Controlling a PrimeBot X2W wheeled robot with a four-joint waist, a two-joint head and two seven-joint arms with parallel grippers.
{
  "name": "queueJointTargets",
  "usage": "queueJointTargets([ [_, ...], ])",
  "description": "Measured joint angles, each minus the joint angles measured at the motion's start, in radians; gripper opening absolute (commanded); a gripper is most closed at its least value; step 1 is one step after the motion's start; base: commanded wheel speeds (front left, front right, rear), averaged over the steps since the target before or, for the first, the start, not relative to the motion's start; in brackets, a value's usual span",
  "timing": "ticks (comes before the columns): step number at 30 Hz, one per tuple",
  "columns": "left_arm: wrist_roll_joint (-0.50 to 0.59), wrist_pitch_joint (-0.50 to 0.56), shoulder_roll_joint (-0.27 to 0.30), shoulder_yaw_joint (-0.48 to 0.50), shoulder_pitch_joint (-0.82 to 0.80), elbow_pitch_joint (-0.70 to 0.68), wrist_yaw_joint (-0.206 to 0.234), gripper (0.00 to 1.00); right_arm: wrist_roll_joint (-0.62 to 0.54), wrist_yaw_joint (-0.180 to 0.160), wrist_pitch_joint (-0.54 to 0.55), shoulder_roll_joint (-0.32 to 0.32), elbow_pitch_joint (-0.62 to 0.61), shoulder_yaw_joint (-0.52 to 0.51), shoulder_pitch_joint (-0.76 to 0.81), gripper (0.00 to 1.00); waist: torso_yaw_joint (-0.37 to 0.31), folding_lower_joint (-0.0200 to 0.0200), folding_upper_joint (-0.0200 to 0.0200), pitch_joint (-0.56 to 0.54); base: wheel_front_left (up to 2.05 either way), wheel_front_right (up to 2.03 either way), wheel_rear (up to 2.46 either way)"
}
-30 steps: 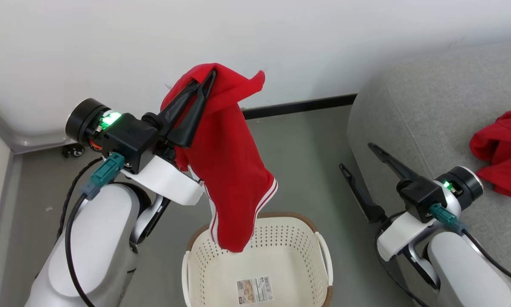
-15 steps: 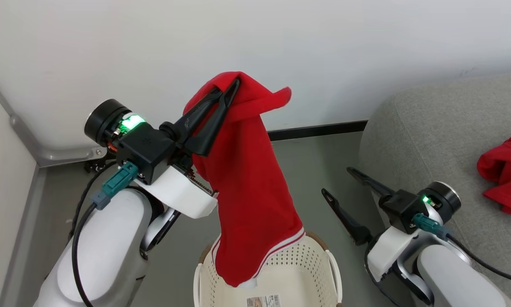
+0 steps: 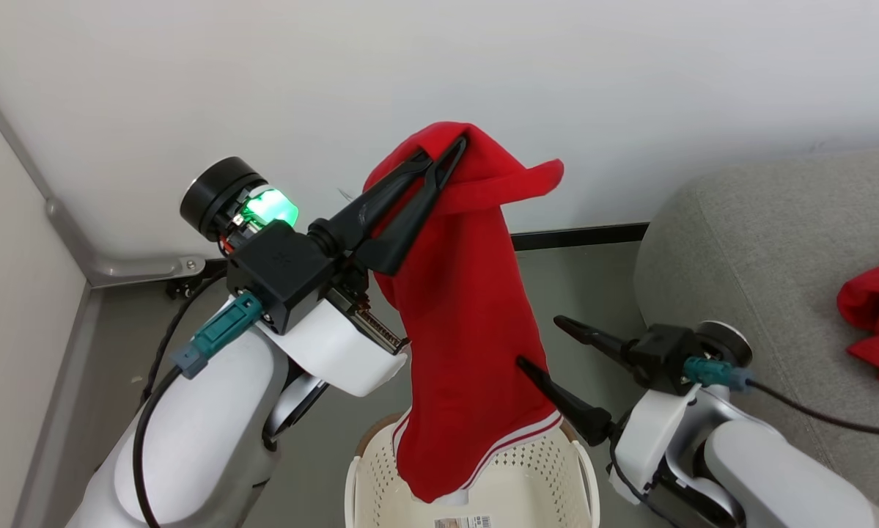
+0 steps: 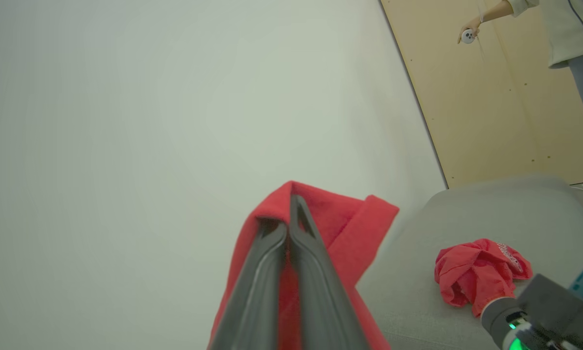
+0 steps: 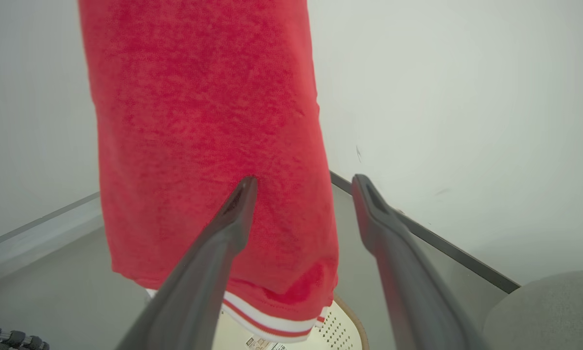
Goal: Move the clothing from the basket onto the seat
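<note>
Nearest the camera, the cream perforated basket (image 3: 527, 477) sits on the floor at the robot's base, and what shows of its inside holds no clothing, only a label sticker. Just above it the right gripper (image 3: 542, 341) has swung in from beside the sofa. Its two dark fingers are spread wide, holding nothing, and point at the lower edge of the hanging cloth; the right wrist view shows one fingertip in front of the red fabric.

The red garment (image 3: 468, 330) with white stripe trim hangs full length from the left gripper (image 3: 450, 150), whose fingers are pinched tight on its top fold. Over the last second the left arm has carried it higher, so the hem that dipped into the basket now hangs about level with the rim — likely the lift is done and the right gripper taking over the cloth comes next.

To the right, the light-grey sofa (image 3: 762, 242) already bears a second red garment (image 3: 875, 315), crumpled on the cushion, back from its rounded edge. The floor (image 3: 131, 345) is plain grey, meeting a white wall (image 3: 483, 66) at a black baseboard (image 3: 578, 236). The head camera itself has shifted too. Far off in the left wrist view, by a wooden panel (image 4: 490, 97), a person's hand (image 4: 468, 34) holds a small white controller.
</note>
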Motion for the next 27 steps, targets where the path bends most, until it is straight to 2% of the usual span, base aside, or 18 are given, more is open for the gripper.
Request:
queueJointTargets([
  [12,-0.012,-0.01,0.002,-0.026,-0.017,-0.012,0.0,0.0,0.169,0.0,0.046,-0.111,-0.091,0.113,-0.122,1.0,0.019,-0.0001,0.0,0.003,0.0,0.0,0.0],
  [27,-0.035,-0.016,0.005,-0.048,-0.018,-0.013,0.0,0.0,0.277,0.0,0.045,-0.16,-0.139,0.216,-0.205,1.0,0.022,0.0,0.0,0.013,0.0,0.0,0.0],
])
